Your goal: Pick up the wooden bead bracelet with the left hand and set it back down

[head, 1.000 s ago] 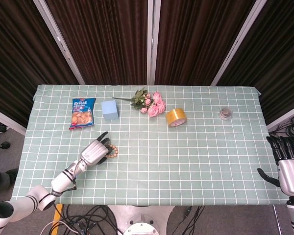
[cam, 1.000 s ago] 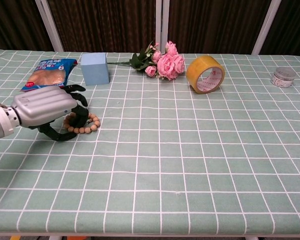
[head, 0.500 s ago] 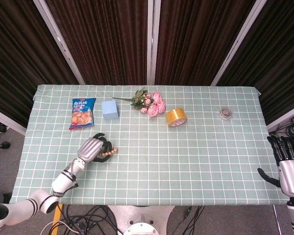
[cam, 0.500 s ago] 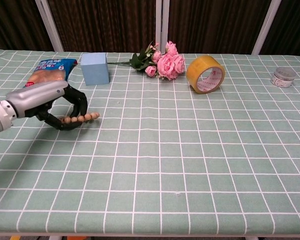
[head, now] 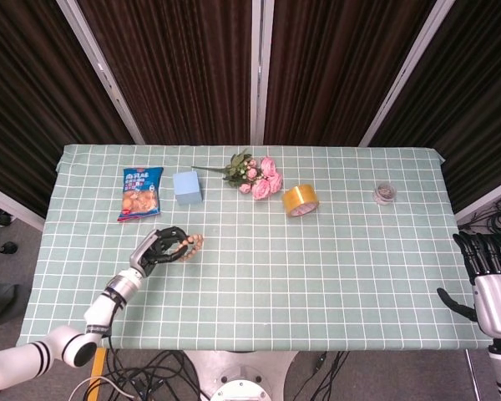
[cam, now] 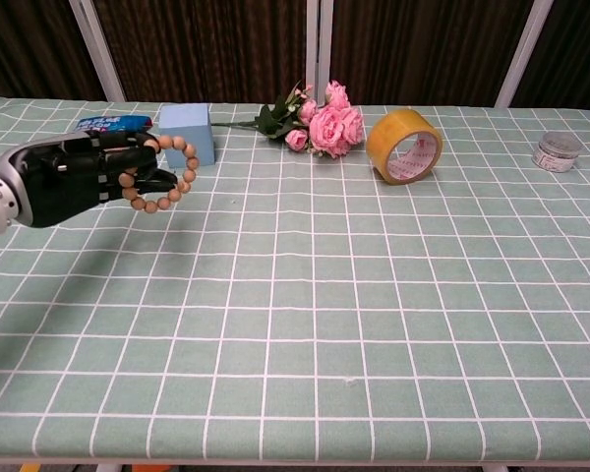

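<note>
Since 0.5 s ago my left hand (cam: 74, 180) has risen off the green checked bench (head: 334, 267) and turned palm-forward, its dark fingers (cam: 138, 177) curled through the round wooden bead bracelet (cam: 167, 175), which now hangs in the air above the cloth instead of lying on it. I count 1 bracelet, 1 blue snack bag (head: 140, 193), 1 light-blue block (head: 186, 186), 1 bunch of pink flowers (head: 255, 175), 1 yellow tape roll (head: 301, 200) and 1 small round tin (head: 385, 194). In the chest view my left hand covers most of the snack bag and part of the bracelet, and my right hand (head: 491, 280), fingers spread and holding nothing, sits off the bench's right edge and shows in the head view only.
</note>
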You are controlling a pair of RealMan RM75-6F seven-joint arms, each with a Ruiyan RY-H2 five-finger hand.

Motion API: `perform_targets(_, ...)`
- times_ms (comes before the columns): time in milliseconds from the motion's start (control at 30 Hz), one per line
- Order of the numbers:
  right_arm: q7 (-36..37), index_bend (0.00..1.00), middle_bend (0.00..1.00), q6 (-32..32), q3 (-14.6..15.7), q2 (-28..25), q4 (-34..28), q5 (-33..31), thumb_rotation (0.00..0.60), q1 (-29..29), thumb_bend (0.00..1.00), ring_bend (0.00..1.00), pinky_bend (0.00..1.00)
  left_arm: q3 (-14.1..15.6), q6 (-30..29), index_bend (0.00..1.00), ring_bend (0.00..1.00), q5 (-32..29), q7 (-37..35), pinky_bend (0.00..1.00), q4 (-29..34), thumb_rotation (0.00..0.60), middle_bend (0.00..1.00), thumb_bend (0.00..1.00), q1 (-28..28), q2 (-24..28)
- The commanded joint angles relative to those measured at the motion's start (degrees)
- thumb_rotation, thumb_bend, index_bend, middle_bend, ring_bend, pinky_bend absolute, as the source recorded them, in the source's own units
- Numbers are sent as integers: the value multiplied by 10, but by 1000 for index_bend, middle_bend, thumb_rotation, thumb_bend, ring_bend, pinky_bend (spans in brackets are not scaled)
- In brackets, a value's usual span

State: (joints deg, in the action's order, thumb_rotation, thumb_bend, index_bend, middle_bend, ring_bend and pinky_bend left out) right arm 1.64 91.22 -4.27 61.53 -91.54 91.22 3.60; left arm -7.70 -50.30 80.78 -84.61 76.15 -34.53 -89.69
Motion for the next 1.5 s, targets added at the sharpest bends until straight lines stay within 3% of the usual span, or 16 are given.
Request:
perform_targets(33,-2,0,77,1,0,-1,-1,1,600,-1,82,0,0,-12,33,613,347,12,-105,168,49,600,649,488,3,28)
perform_targets(233,-3,0,77,5,1,-2,-3,1,600,-4,82,0,0,-15,20,613,347,19,-128,160,47,600,649,455,0,12)
perform_targets(400,-3,0,76,10,1,-3,-4,2,600,-7,82,0,0,-35,17,614,347,-16,-136,157,56,600,651,391,2,-4)
perform_targets(733,-4,0,77,14,0,-8,-8,4,600,-9,82,0,0,-68,74,616,347,-66,-192,158,94,600,658,297,1,16)
perform_targets(900,-6,0,77,15,1,-10,-11,5,600,-10,82,0,0,-98,130,607,347,-120,-235,159,115,599,658,265,4,36)
perform_targets(1000,-7,0,77,16,1,-11,-13,5,600,-12,82,0,0,-111,153,585,347,-138,-239,160,119,566,650,259,7,45)
perform_targets(1100,-8,0,76,17,2,-12,-14,7,600,-13,82,0,0,-122,171,552,347,-151,-227,163,120,537,641,269,10,51)
perform_targets(1233,-9,0,77,18,2,-13,-16,8,600,-13,82,0,0,-125,161,568,347,-147,-185,165,121,597,658,346,18,47)
perform_targets(1500,-7,0,77,19,3,-14,-15,10,600,-15,82,0,0,-132,157,620,347,-170,-106,166,134,600,704,459,28,44)
